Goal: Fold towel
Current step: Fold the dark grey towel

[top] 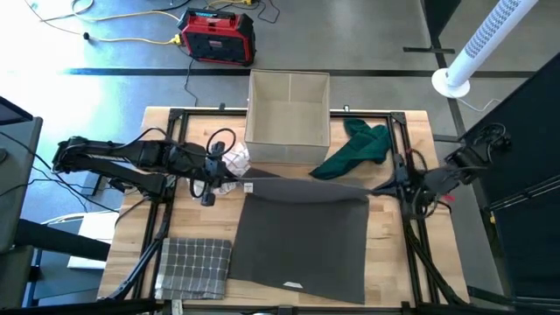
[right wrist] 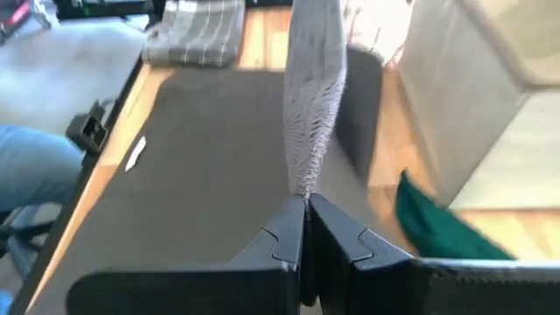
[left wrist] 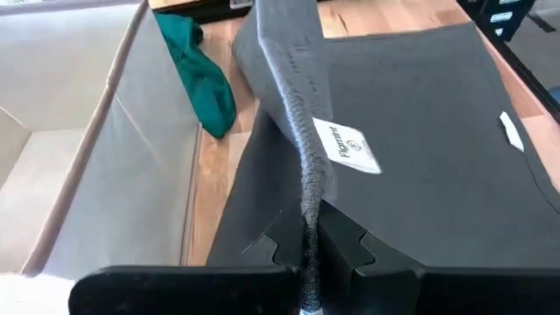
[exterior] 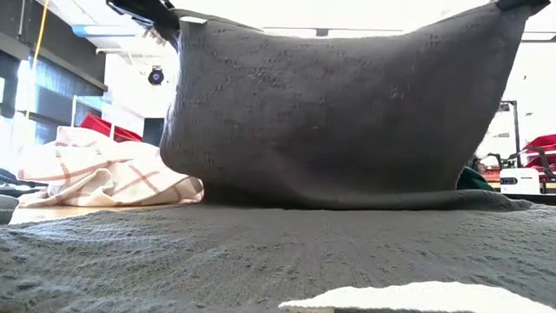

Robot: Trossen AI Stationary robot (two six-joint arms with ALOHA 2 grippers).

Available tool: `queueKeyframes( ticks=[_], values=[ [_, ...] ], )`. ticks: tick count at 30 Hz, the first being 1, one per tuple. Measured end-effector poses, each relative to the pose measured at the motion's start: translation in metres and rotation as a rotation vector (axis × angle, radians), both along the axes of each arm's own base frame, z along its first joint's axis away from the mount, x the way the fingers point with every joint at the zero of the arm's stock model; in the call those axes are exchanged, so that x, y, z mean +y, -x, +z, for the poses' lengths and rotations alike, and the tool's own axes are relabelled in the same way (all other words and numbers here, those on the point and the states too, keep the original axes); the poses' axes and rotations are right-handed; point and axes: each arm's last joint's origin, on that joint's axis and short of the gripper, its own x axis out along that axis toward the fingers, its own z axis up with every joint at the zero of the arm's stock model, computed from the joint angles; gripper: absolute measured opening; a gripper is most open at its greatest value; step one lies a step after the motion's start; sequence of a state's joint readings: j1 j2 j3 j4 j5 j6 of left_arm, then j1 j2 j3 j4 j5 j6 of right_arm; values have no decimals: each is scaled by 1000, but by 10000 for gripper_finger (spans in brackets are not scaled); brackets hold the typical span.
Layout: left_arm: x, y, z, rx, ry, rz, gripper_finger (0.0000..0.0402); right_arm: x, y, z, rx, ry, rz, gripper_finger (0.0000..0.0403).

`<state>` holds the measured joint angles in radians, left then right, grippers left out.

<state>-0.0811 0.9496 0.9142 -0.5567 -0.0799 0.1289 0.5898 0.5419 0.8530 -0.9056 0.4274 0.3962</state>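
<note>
Two tools clamp the far edge of a dark grey towel [top: 302, 236] and hold it lifted above the wooden desk [top: 389, 245], its near half lying flat on the boards. A white sewn label [left wrist: 353, 148] on the raised edge carries dark lettering too small and slanted to read; a second white tag [top: 293, 284] lies near the towel's near edge, its print also illegible. The left tool [left wrist: 311, 241] is closed tight on the towel's far left corner, the cloth pinched between its dark fingers [left wrist: 346, 245]. The right tool [right wrist: 306, 232] is likewise closed on the far right corner, fabric rising straight out from between its fingers [right wrist: 350, 241]. Between the two tools the held edge sags a little, and in the low view the cloth hangs down like a curtain to the flat part. Just beyond the lifted edge stands an open beige fabric box [top: 289, 118], with a green cloth [top: 359, 149] beside it on the right and a white red-checked cloth [top: 234, 162] on the left. A folded grey plaid towel [top: 194, 267] rests at the desk's near left corner.
</note>
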Motion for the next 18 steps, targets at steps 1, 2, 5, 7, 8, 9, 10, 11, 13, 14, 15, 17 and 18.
queueKeyframes(
  ticks=[1, 2, 5, 7, 8, 9, 10, 11, 13, 14, 15, 17, 18],
  values=[
    [0, -1, 0, -5, 3, -2, 0, -2, 3, 3, -18, -8, 0, 0],
    [0, -3, 0, -11, 6, -4, 0, -5, 7, 7, -36, -17, 0, 0],
    [-1, -5, 2, -39, 13, -15, 0, -10, 16, 18, -49, -53, 7, 0],
    [0, -4, 5, -54, -8, -8, 0, -12, 19, 23, -9, -54, -3, 0],
    [0, -3, 8, -71, -23, 1, 0, -12, 19, 23, 19, -57, -15, 0],
    [1, -2, 9, -79, -37, 11, 0, -11, 18, 22, 55, -69, -21, 0],
    [1, -1, 9, -81, -40, 17, 0, -9, 17, 19, 101, -95, -16, 0],
    [1, 0, 10, -86, -40, 18, 0, -6, 14, 17, 142, -127, -2, 0],
    [1, 1, 11, -90, -30, 7, 0, 2, 6, 13, 209, -198, 27, 0],
    [0, 1, 11, -87, -14, -7, 0, 7, 1, 12, 230, -233, 42, 0],
    [-1, 0, 9, -76, 13, -29, 0, 12, -4, 12, 250, -268, 63, 0],
    [-3, -3, 3, -36, 81, -73, 0, 23, -16, 8, 310, -317, 107, 0],
    [-4, -6, -2, 2, 117, -85, 0, 28, -22, 5, 351, -333, 121, 0]
  ],
)
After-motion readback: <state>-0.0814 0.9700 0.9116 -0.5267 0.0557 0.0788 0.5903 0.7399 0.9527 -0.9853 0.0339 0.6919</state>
